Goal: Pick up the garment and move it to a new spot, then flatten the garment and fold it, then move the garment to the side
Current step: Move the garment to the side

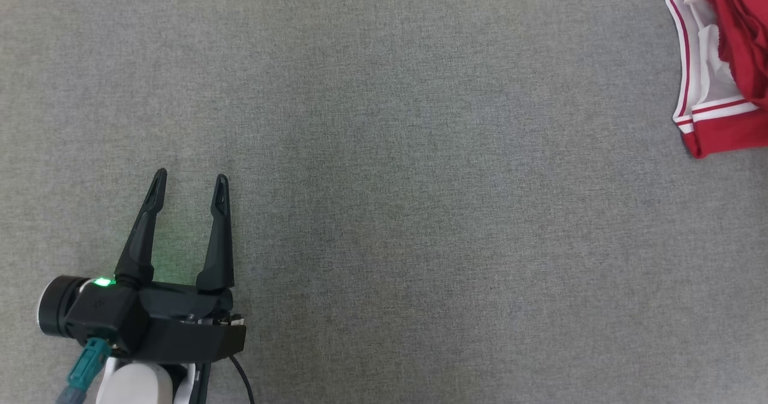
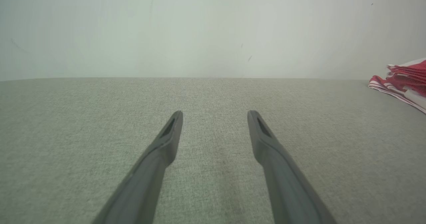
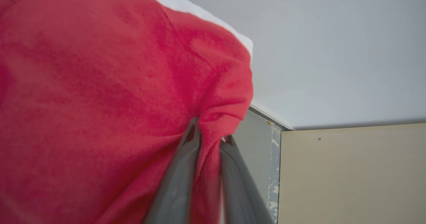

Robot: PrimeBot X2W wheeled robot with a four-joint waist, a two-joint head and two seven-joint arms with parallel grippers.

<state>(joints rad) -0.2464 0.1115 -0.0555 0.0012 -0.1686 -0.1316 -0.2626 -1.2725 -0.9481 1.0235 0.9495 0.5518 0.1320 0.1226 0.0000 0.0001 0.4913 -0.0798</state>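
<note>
A red cloth garment with white striped trim point(image 1: 735, 44) lies bunched at the far right of a grey woven surface point(image 1: 420, 152). It is well apart from the left gripper point(image 1: 191, 176), which hovers at the near left with its two dark fingers spread wide and nothing between them. The right gripper point(image 3: 211, 130), seen from its own wrist, has its fingers pressed almost together on a fold of the red cloth. The fabric gathers into creases where the tips bite, with a pale wall point(image 3: 332, 51) beyond it. Whether the garment is clear of the surface cannot be told from these views.

The garment looks light, soft and wholly limp, so it is likely to sag and drape from any single pinch rather than hold a shape. The brushed knit seems unlikely to slip between the fingers, and nothing about it appears fragile. One grip at mid-cloth should be enough to carry it to a new spot. For flattening and folding, better holds would probably be the firmer white-striped hem and the outer corners (one gripper to each), so that the cloth can be drawn taut between them.
</note>
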